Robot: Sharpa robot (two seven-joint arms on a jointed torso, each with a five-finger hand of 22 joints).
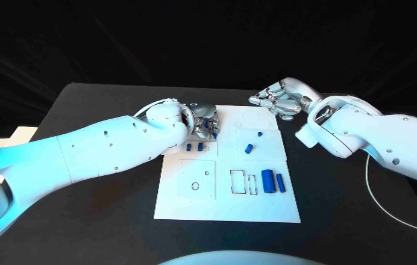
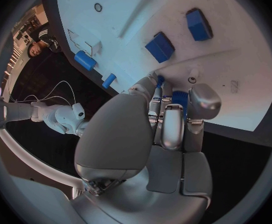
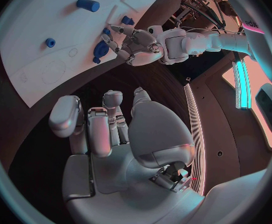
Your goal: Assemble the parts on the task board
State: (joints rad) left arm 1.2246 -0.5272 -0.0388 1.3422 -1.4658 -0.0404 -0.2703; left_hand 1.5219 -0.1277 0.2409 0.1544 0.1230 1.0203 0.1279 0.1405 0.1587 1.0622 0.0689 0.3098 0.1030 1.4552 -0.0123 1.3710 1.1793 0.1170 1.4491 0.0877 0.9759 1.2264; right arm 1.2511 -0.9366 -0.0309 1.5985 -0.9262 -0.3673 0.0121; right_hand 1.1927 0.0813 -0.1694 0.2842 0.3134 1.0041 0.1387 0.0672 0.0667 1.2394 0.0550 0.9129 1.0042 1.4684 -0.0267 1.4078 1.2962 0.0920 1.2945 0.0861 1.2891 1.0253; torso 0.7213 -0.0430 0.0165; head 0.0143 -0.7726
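Left hand fingers curled over blue part, probably gripping; could slip. Right hand curled, empty, off task board.

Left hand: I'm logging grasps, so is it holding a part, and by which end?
Cannot be told: the left hand has its fingers over a blue part on the task board, hiding any contact. The right hand holds nothing.
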